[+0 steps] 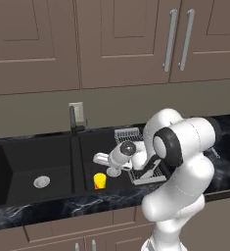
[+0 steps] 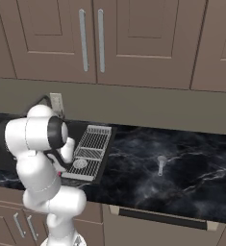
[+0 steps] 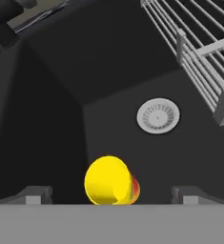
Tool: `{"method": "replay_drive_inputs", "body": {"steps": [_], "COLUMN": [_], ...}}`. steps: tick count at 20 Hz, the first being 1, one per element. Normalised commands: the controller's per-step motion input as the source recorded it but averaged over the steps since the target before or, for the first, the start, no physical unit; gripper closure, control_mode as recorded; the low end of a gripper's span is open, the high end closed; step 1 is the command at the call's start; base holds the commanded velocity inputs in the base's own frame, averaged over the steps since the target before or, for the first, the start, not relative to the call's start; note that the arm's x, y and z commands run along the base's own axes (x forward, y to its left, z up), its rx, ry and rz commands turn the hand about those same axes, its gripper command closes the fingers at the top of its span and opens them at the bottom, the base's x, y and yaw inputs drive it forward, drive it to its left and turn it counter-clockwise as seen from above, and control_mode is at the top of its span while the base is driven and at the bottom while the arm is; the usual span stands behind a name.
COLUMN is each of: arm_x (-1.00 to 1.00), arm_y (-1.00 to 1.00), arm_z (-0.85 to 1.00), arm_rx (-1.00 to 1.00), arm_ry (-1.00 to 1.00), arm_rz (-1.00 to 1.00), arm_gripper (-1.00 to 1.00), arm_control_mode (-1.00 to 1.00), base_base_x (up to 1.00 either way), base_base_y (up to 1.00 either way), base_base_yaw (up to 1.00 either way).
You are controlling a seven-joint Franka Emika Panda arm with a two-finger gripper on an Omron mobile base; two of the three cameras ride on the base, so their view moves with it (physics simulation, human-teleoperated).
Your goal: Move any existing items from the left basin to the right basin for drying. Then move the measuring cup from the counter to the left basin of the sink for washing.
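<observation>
The small yellow cup with an orange-red end [image 1: 100,180] [image 3: 108,181] rests on the floor of the narrower right basin [image 1: 93,142] [image 3: 108,71], close to its silver drain [image 3: 158,116]. My gripper [image 1: 100,160] [image 3: 111,195] hangs open well above the cup, both fingertips high over it and neither touching it. The wider left basin [image 1: 23,159] holds nothing but its drain [image 1: 41,182]. Far to the right, the tiny grey measuring cup [image 2: 160,164] lies on the black marble counter [image 2: 196,163].
A white wire rack [image 1: 136,159] [image 2: 90,149] [image 3: 199,47] borders the right basin. The dark faucet [image 1: 73,122] stands behind the divider between the basins. Brown wall cabinets [image 1: 126,39] hang overhead, and my own arm [image 1: 180,162] crowds the sink's right side.
</observation>
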Motion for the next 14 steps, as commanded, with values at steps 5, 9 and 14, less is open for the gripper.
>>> {"method": "replay_drive_inputs", "body": {"steps": [5,9,14], "arm_x": [0.0,0.0,0.0], "arm_y": [-0.01,0.0,0.0], "arm_z": [0.67,0.66,0.76], "arm_rx": [-0.02,-0.02,-0.02], "arm_ry": [0.0,0.0,0.0], "arm_rz": [0.0,0.0,0.0], "arm_gripper": [-1.0,-1.0,-1.0], "arm_control_mode": [-1.0,-1.0,-1.0], "base_base_x": [0.0,0.0,0.0], "base_base_y": [0.0,0.0,0.0], "base_base_yaw": [0.0,0.0,0.0]}}
